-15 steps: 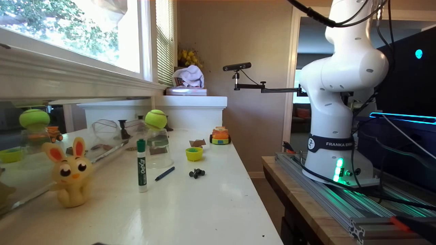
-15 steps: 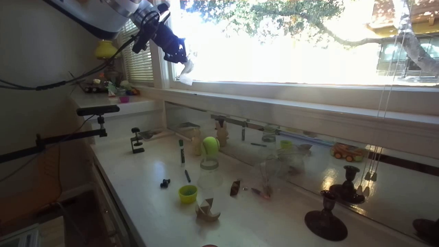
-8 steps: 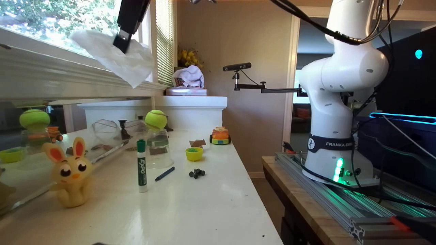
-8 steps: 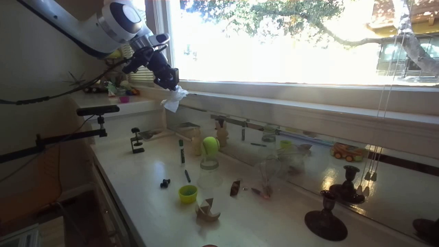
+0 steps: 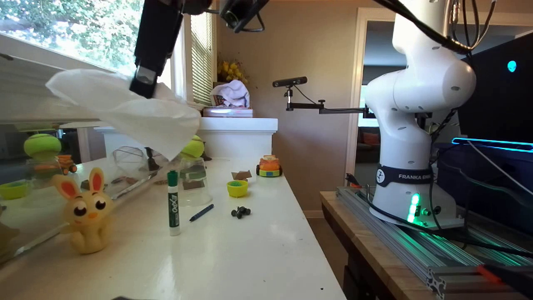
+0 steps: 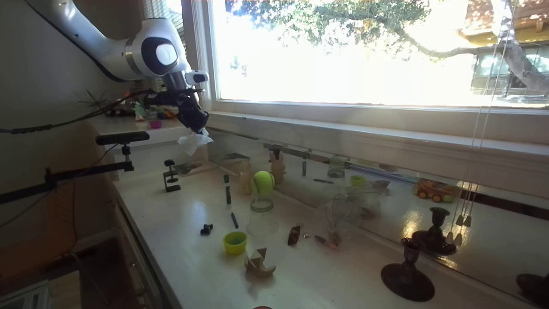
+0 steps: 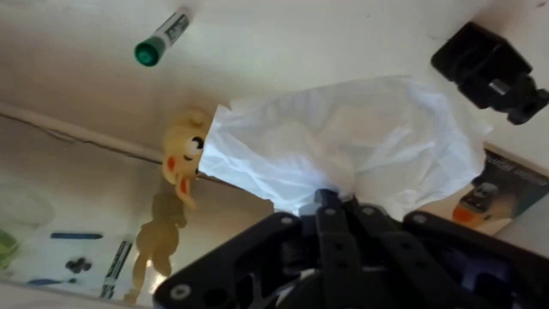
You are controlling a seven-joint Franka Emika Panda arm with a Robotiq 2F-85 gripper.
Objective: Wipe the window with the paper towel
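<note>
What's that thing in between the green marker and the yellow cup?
A blue pen. It lies on the counter between the marker and the cup, and you can see that in both exterior views.

The paper towel (image 7: 377, 141) is white, the tool (image 7: 339, 200) black, the bench (image 5: 258, 254) white, the window (image 6: 343, 68) pale-framed, the rabbit (image 5: 88, 216) yellow with 2 orange-red inner ears (image 5: 97, 181), the marker (image 5: 173, 204) green and white, the ball (image 6: 263, 182) yellow-green, the cup (image 5: 237, 191) yellow, the pen (image 5: 202, 212) dark blue, and the toy truck (image 5: 269, 166) orange over yellow.
</note>
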